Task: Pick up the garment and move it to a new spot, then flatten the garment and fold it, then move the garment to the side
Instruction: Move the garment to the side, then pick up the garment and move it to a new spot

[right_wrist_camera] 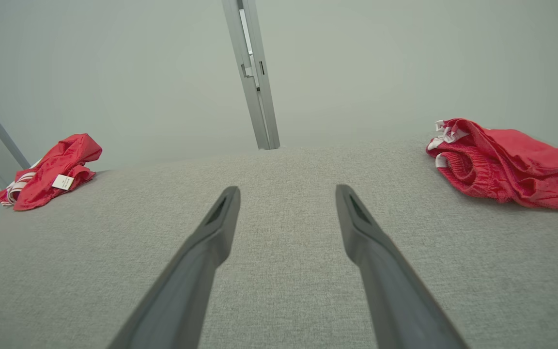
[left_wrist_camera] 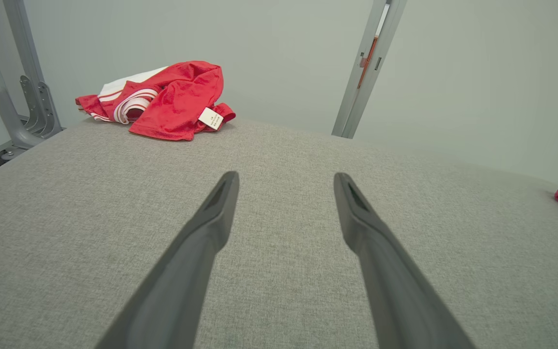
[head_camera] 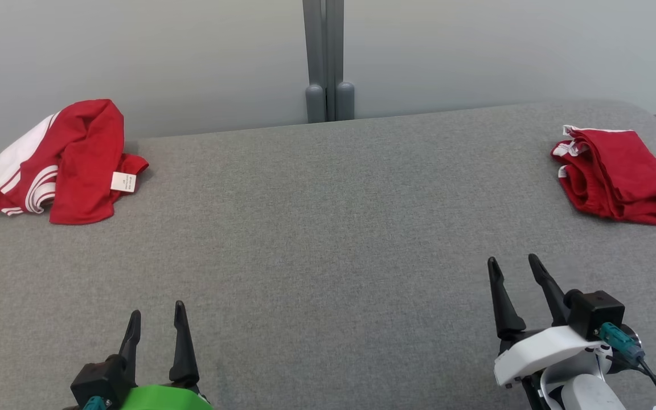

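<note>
Garment (head_camera: pixel 66 162) lies crumpled at table's (head_camera: pixel 328 228) far-left edge, perhaps overhanging; left pincer (head_camera: pixel 157 310), right pincer (head_camera: pixel 513 260) gape empty over its near side.

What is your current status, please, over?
Left gripper open, empty; right gripper open, empty. Crumpled red garment far left, untouched. Second red garment far right. Nothing in the way.

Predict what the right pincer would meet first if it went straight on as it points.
Probably the grey wall beyond the table; the right pincer points clear of the folded red garment, which lies off to its right. Depth is unclear.
</note>
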You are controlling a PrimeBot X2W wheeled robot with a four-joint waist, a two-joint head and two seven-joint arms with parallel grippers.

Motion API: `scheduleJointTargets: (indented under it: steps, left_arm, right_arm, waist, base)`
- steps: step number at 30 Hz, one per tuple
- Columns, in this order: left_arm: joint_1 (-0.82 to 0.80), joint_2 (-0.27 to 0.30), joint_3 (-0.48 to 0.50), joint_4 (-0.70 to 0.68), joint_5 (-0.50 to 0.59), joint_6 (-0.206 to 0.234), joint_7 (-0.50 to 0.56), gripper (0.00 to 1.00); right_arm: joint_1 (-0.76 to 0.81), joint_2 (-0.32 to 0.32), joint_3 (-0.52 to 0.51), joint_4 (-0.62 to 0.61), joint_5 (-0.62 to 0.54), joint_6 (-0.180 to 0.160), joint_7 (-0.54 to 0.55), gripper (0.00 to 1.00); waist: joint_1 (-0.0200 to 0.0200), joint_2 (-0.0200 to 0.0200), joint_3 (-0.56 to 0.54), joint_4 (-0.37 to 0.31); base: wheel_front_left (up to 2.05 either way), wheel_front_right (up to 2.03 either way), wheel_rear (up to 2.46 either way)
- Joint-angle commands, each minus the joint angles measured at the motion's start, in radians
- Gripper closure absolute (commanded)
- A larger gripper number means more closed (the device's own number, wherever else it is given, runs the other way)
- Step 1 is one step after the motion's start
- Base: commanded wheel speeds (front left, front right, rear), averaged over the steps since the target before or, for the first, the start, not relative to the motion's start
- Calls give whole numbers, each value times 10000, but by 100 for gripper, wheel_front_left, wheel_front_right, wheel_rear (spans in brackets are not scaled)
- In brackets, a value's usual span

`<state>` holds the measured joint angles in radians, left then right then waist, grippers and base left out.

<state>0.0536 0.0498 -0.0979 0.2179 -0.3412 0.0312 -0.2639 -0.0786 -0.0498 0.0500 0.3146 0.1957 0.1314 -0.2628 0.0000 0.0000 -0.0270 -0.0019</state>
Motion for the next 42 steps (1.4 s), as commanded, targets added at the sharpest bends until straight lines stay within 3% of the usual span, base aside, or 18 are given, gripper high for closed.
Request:
scheduleJointTargets:
  steps: [1, 20, 42]
  left_arm:
    - [-64, 17, -5, 40, -28, 35, -6, 0]
    - [-323, 17, -95, 195, 37, -25, -6, 0]
    - [-381, 21, 418, 75, 393, -137, -4, 0]
  right_arm:
    - [111, -15, 92, -28, 140, -15, -27, 0]
    - [73, -16, -24, 84, 94, -15, -27, 0]
    - [-14, -19, 545, -190, 451, -15, -27, 0]
  waist:
    - [0, 0, 5, -3]
    - [0, 0, 78, 376]
    - [0, 0, 96, 4907]
  base:
    - [0, 0, 0]
    - [0, 0, 0]
    - [0, 0, 0]
